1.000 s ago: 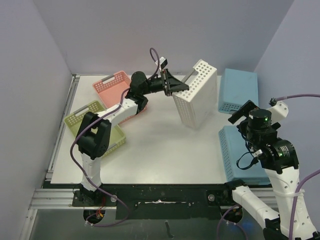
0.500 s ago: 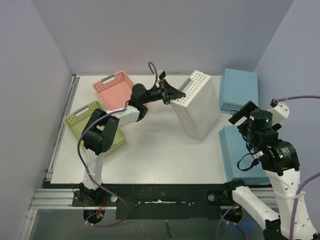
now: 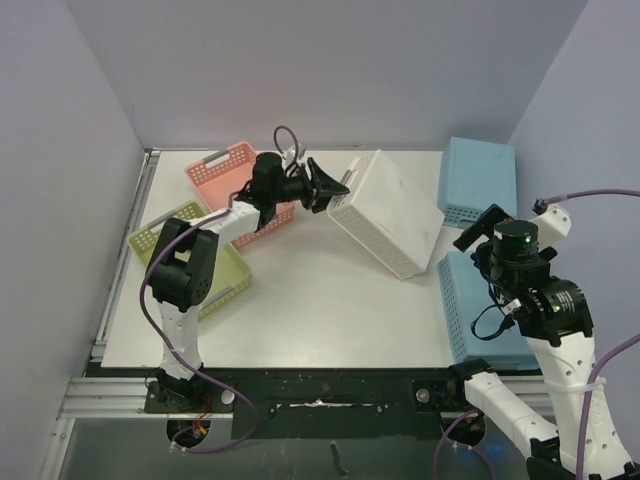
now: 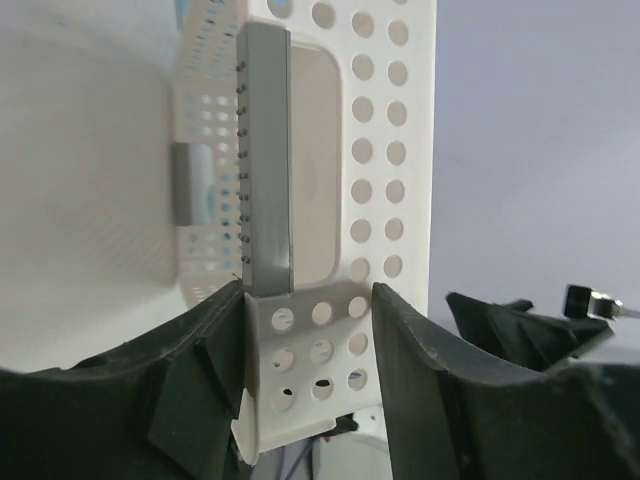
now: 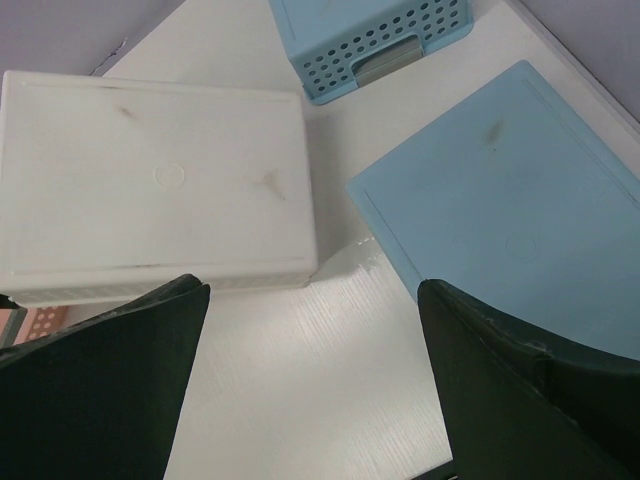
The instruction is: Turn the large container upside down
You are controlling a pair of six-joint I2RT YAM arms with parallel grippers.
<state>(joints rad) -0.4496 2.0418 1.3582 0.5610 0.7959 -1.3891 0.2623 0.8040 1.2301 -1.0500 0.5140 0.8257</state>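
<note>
The large white perforated container (image 3: 390, 215) sits tilted in the middle of the table, its solid bottom facing up and to the right. Its right end is low by the blue containers and its left end is raised. My left gripper (image 3: 330, 190) is shut on the rim of its left end wall, just below the grey handle (image 4: 265, 160); the wall (image 4: 340, 150) sits between my fingers (image 4: 310, 350). My right gripper (image 3: 480, 232) is open and empty above the table to the right of the white container (image 5: 150, 180), with bare table between its fingers (image 5: 310, 380).
A pink basket (image 3: 225, 170) and a green basket (image 3: 185, 235) lie at the back left under the left arm. Two blue containers lie upside down at the right, one at the back (image 3: 478, 178) and one nearer (image 3: 480, 320), also in the right wrist view (image 5: 510, 200).
The left gripper has swung left and turned the white container partway over, from standing steeply on its end to tilted with its bottom facing up and to the right. The right arm has barely moved.
</note>
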